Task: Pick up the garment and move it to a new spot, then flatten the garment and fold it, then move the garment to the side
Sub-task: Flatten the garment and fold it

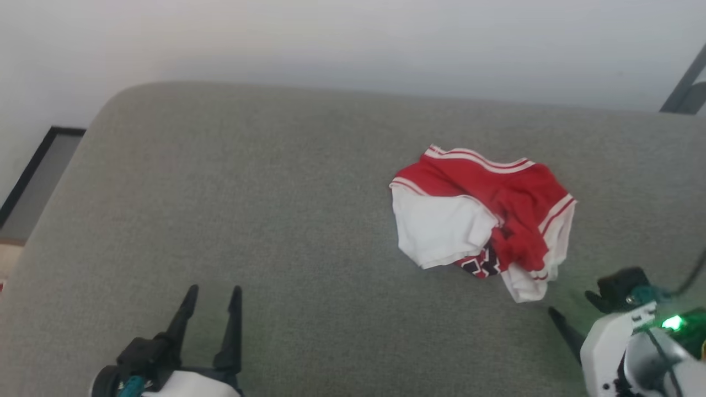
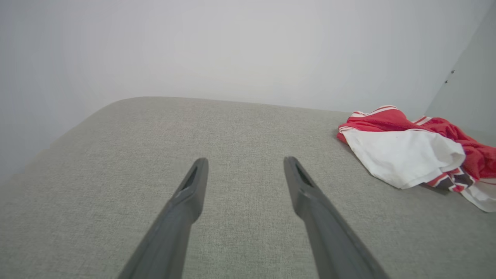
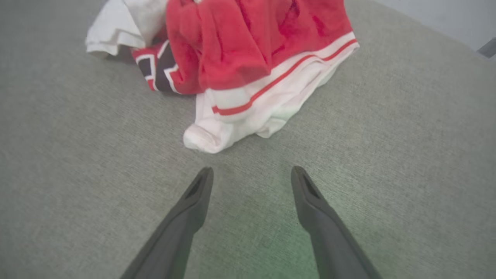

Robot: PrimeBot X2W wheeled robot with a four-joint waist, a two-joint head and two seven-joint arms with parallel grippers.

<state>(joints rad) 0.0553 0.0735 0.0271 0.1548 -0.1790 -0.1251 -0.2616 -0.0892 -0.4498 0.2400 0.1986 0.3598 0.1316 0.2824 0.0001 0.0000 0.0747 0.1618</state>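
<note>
The garment point(image 1: 480, 215) lies crumpled on the grey fabric surface point(image 1: 248, 193), right of centre: red cloth, white sleeves, striped trim, and a bit of black print at its near edge. My left gripper point(image 1: 214, 291) hovers open at the lower left, far from the cloth. In the left wrist view the left gripper point(image 2: 245, 162) is empty and the garment point(image 2: 407, 155) lies off to the right. My right gripper point(image 1: 571, 306) is at the lower right, just short of the garment's near white corner. In the right wrist view the right gripper point(image 3: 252, 171) is open, with the garment point(image 3: 252, 58) close ahead, untouched.
A pale wall point(image 1: 353, 44) runs behind the surface's rounded far edge. A dark-framed panel point(image 1: 33, 176) lies past the left edge, and a dark slanted bar point(image 1: 684, 88) stands at the upper right. Bare grey fabric spreads left of the garment.
</note>
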